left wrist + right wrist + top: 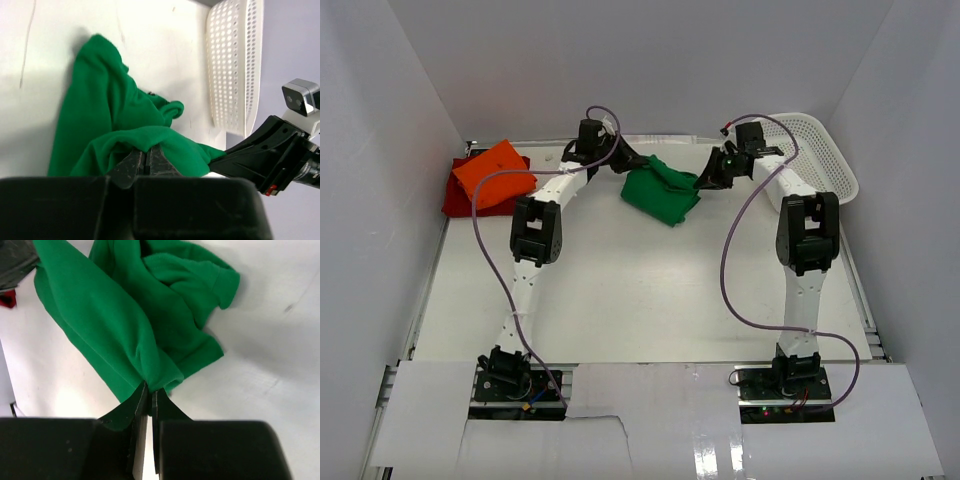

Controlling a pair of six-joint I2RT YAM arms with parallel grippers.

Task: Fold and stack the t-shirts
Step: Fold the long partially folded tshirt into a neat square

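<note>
Table (640,300): white, flat surface with faint scuff marks showing in the wrist views. Directly on it: green t-shirt (662,195), bunched and creased, at far centre; dark red t-shirt (453,200), flat in the far-left corner; white mesh basket (820,150) at the far-right corner, well apart from the green cloth. Orange t-shirt (495,172), folded, lies on top of the dark red one, turned askew to it.

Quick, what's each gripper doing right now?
Left gripper: closed, pinching the green shirt.
Right gripper: closed, pinching the same green shirt.
</note>
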